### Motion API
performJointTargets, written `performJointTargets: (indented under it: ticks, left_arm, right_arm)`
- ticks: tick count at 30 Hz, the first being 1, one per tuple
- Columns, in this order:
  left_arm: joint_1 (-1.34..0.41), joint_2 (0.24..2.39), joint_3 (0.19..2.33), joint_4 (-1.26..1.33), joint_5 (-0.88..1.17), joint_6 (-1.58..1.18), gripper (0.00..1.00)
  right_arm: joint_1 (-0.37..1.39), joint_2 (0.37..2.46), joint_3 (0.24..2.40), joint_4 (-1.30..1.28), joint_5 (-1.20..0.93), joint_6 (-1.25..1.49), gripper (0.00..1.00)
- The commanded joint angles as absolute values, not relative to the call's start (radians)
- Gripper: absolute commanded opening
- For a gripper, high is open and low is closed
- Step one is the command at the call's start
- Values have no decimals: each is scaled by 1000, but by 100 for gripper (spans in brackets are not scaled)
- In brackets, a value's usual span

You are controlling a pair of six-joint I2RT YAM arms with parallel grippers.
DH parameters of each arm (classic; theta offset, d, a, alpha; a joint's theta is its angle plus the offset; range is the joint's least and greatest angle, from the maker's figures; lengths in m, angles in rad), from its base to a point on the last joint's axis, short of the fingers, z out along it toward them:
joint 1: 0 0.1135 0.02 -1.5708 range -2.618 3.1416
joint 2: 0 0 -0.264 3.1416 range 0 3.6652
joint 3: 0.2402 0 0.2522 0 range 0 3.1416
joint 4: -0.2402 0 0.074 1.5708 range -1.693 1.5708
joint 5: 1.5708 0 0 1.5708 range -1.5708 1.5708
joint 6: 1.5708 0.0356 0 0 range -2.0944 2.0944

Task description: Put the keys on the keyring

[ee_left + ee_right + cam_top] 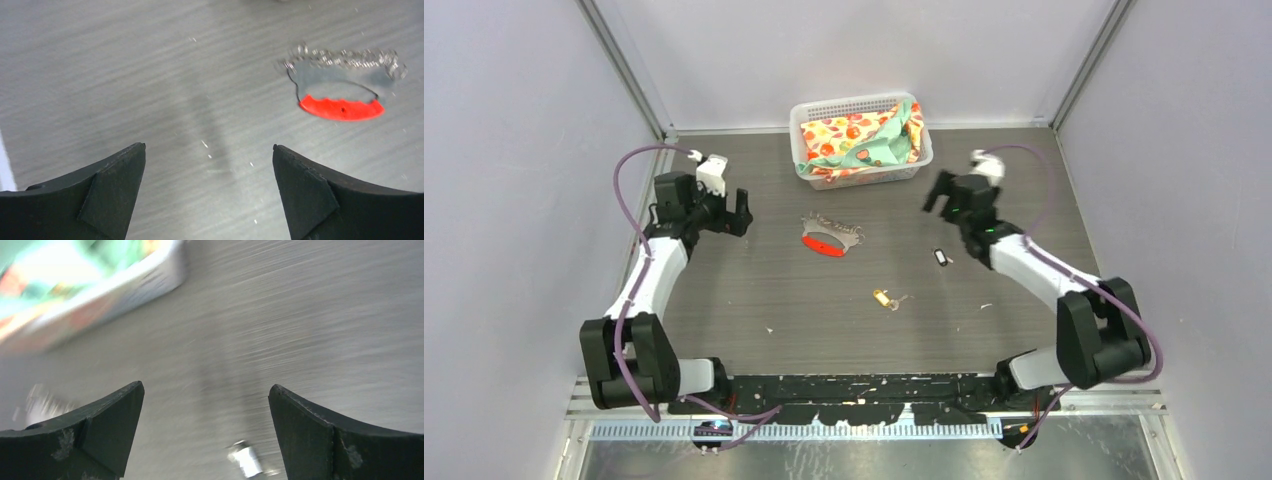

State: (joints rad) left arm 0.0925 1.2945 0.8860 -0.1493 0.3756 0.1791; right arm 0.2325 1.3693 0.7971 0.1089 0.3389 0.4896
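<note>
Our left fingers [107, 190] stand spread wide and released, with nothing between them; in the left wrist view their two black tips frame only the grey, wood-grained bench [150, 75]. Up and to the right of them in that view lies the keyring [345, 60], a curved flat silver metal plate with small dangling loops and a red plastic handle [342, 108]. It lies flat on the bench, well apart from the tips. Our right fingers [105, 432] are likewise released and gaping, holding nothing. The right wrist view is blurred, but low between the tips we make out a small silvery shape that we cannot name with certainty. From the top camera, the left fingers hover at the left side of the bench, level with the keyring, which lies near the middle. At the far edge stands a white plastic basket [854, 103] holding a crumpled cloth [864, 140] printed in orange, red and green. The keyring lies on the near side of this basket, apart from it. The right fingers hover close to the basket's near right corner. The black-headed key [941, 257], tiny with a silver blade, lies on the bench near the right fingers, on their near side. The brass-yellow key [884, 298], tiny with a small silver ring, lies closer to the arm bases, apart from both the keyring and the black-headed key. Neither key is on the keyring.
</note>
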Motion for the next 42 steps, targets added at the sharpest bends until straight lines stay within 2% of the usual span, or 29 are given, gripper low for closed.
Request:
performJointTargets:
  ticks: [1, 5, 9, 22, 26, 35, 42]
  left_arm:
    - [101, 1303, 992, -464, 495, 247, 100]
    - [101, 1312, 1041, -559, 517, 258, 100]
    - [101, 1300, 1039, -589, 531, 268, 100]
    - [101, 1308, 1061, -724, 586, 379, 94]
    - [101, 1305, 1068, -747, 589, 398, 91]
    - [99, 1287, 1056, -724, 589, 393, 88]
    - [98, 1267, 1051, -731, 582, 390, 87]
  right_arm:
    - [448, 1448, 889, 59, 216, 306, 99]
    - [539, 1543, 975, 9, 80, 219, 93]
    - [605, 1679, 1075, -66, 54, 126, 88]
    - [619, 1974, 1313, -91, -64, 55, 77]
    - [620, 2005, 1332, -100, -93, 66, 68]
    - [630, 1947, 1215, -50, -58, 100, 62]
    - [633, 1960, 1228, -51, -43, 95, 42]
